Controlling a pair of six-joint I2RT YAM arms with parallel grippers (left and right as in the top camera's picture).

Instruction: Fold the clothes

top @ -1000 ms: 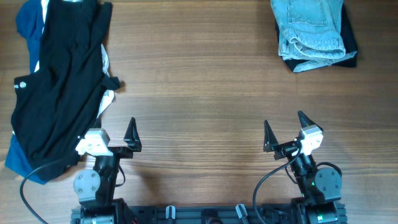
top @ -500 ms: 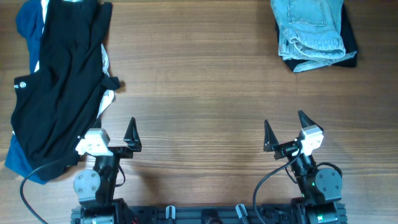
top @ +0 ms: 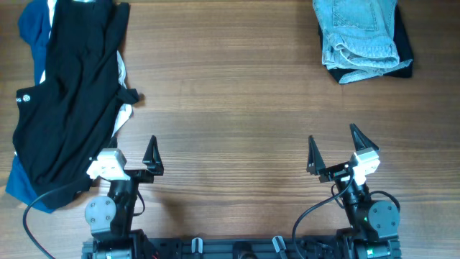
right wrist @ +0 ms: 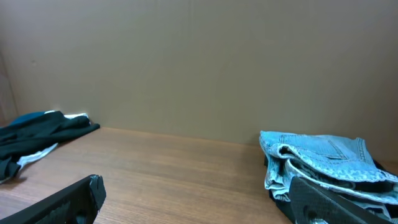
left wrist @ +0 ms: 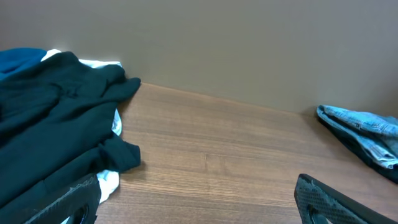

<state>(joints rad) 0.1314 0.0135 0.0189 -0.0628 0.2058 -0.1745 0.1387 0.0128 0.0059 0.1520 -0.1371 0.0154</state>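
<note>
A heap of unfolded clothes lies at the table's left: a black garment point(top: 68, 101) on top of a blue one point(top: 32, 29) and a white one point(top: 123, 115). It also shows in the left wrist view point(left wrist: 50, 130) and far off in the right wrist view point(right wrist: 37, 134). A folded stack with light blue jeans point(top: 357, 32) on a dark garment sits at the far right, also in the right wrist view point(right wrist: 317, 162). My left gripper point(top: 129, 155) is open and empty beside the heap's near edge. My right gripper point(top: 334, 147) is open and empty at the front right.
The wooden table point(top: 230, 108) spans the view. A plain tan wall point(right wrist: 199, 62) stands behind its far edge. A black cable point(top: 32, 208) loops at the front left by the arm base.
My right gripper has shifted slightly to the right and upward. The left arm and the clothes have not moved.
</note>
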